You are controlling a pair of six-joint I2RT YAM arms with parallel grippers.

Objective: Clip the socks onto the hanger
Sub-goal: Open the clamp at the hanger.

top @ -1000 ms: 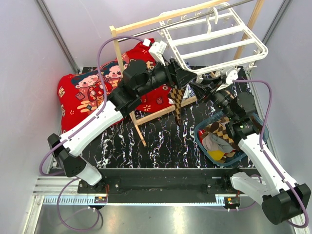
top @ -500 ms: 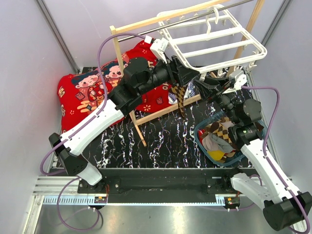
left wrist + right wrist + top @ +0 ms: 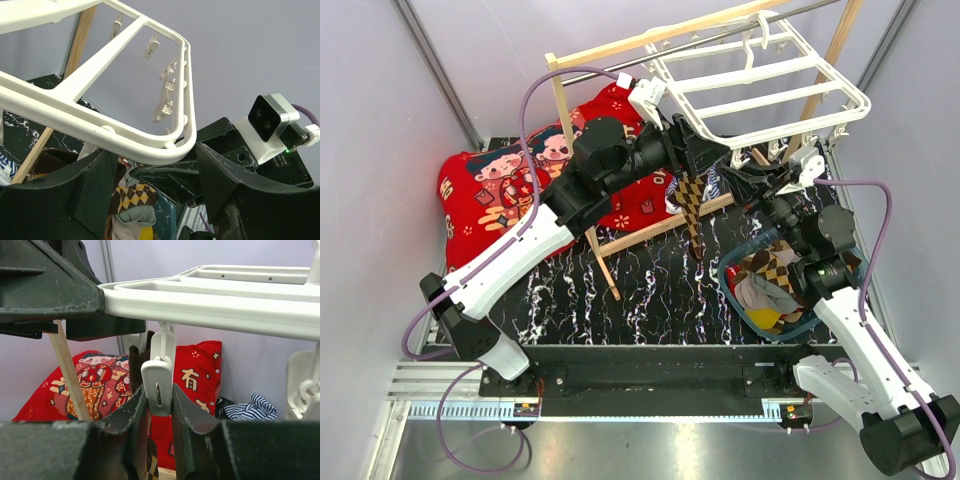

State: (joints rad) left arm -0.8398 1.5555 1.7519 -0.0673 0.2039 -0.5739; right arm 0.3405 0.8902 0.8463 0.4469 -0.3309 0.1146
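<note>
Top external: my left gripper point(image 3: 710, 150) was clamped on the near-left corner of the white hanger point(image 3: 760, 95), which hung at the wooden rack point(image 3: 620, 45). My right gripper point(image 3: 738, 178) sat under the same edge. A checkered sock point(image 3: 692, 212) dangled below that corner; what held it, couldn't tell. More socks point(image 3: 770, 278) lay in the blue bin point(image 3: 730, 285).

Left wrist: the hanger rim's corner sat between my left fingers point(image 3: 90, 190).

Right wrist: my right fingers point(image 3: 127, 422) were pinched on a white clip peg point(image 3: 157, 382) hanging from the rim.
</note>
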